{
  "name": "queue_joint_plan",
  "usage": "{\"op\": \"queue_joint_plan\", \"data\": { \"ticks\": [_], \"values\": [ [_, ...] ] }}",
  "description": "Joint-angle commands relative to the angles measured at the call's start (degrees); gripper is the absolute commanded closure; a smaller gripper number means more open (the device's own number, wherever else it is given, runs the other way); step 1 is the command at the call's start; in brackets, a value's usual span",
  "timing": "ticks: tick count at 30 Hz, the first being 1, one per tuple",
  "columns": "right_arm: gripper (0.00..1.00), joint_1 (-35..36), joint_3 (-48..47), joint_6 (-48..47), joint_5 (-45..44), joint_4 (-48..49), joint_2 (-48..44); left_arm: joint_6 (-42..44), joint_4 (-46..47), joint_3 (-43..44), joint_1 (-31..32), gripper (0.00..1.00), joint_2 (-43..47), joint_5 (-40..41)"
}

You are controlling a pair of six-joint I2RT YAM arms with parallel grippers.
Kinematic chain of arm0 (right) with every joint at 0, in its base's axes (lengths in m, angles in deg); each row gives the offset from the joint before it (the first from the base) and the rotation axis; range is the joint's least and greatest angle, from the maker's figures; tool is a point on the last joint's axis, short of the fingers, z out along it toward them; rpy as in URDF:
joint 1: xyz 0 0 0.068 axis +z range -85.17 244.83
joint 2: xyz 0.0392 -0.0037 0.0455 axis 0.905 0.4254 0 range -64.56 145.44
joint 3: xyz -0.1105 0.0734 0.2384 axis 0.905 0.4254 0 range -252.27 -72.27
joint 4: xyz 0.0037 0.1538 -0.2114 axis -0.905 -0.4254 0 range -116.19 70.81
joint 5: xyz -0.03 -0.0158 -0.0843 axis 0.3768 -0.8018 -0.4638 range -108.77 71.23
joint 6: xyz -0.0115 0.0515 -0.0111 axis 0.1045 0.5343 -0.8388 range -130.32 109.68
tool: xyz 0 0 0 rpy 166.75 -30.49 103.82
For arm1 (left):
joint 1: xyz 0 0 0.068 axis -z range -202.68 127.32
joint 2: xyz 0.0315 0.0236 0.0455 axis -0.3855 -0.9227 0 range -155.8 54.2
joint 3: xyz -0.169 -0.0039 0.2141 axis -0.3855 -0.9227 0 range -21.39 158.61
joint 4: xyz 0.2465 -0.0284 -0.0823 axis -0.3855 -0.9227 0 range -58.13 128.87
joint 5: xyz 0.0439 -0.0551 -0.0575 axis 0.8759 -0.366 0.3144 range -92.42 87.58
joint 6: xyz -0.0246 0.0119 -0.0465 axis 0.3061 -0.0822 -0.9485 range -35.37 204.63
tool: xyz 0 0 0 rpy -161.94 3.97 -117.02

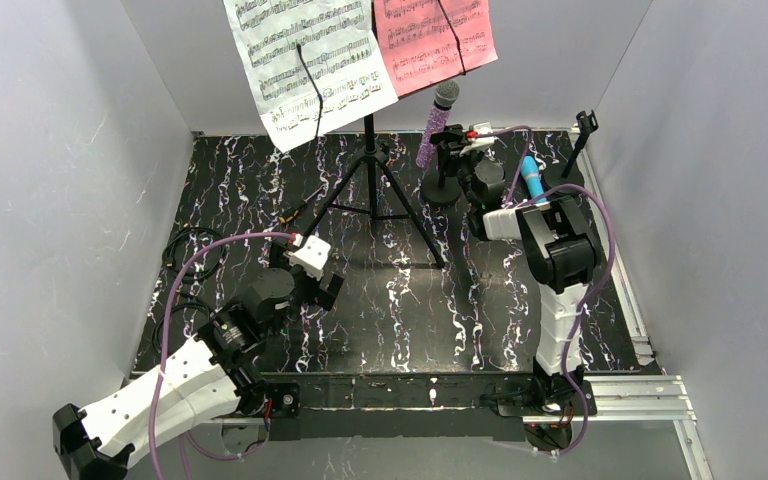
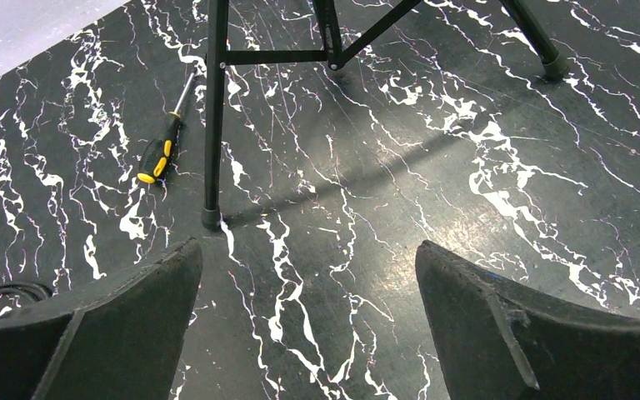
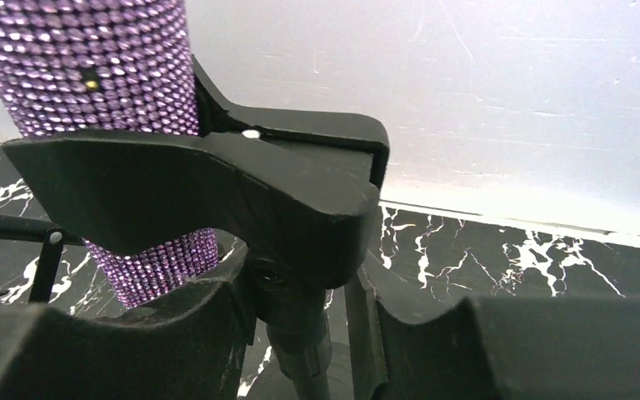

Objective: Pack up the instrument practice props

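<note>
The left gripper [image 2: 308, 250] hangs released over the black white-veined marble-pattern tabletop [image 1: 460, 300], its jaws spread wide with nothing between them, near one foot of the tall black tripod stand [image 1: 370, 180]. The white music sheet [image 1: 310, 60] and the pink music sheet [image 1: 435, 40] sit up on that stand, not yet packed. Right of it, the purple glitter microphone with the grey head [image 1: 438, 125] stands clipped in a small black round-based mic holder [image 3: 283, 192] at the back of the table. The step in hand looks like taking this microphone and holder: the right gripper [image 3: 304, 325] sits low at the holder, one finger on either side of its stem beneath the clip, though I cannot tell whether it is pressing yet. The next move likely calls for a firm squeeze and a straight lift, so the top-heavy microphone does not tip. The blue microphone [image 1: 531, 178] waits just beside the right arm. A yellow-and-black screwdriver [image 2: 160, 152] and a coiled black cable [image 1: 188, 250] lie at the left. Plain grey walls [image 1: 60, 150] enclose three sides.
</note>
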Motion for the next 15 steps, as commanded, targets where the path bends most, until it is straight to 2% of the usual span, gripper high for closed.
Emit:
{"op": "queue_joint_plan", "data": {
  "ticks": [1,8,15],
  "values": [
    [0.56,0.2,-1.8,-1.9,-3.5,5.0,0.0,0.3,0.8,1.4,-0.3,0.02,0.9,0.3],
    [0.83,0.1,3.3,-4.5,-4.5,4.6,-5.6,0.4,0.9,1.3,-0.3,0.02,1.2,0.1],
    [0.92,-0.8,12.1,-5.5,-5.9,4.1,-14.9,-0.2,1.3,0.8,-0.2,0.02,2.1,-1.1]
  ]
}}
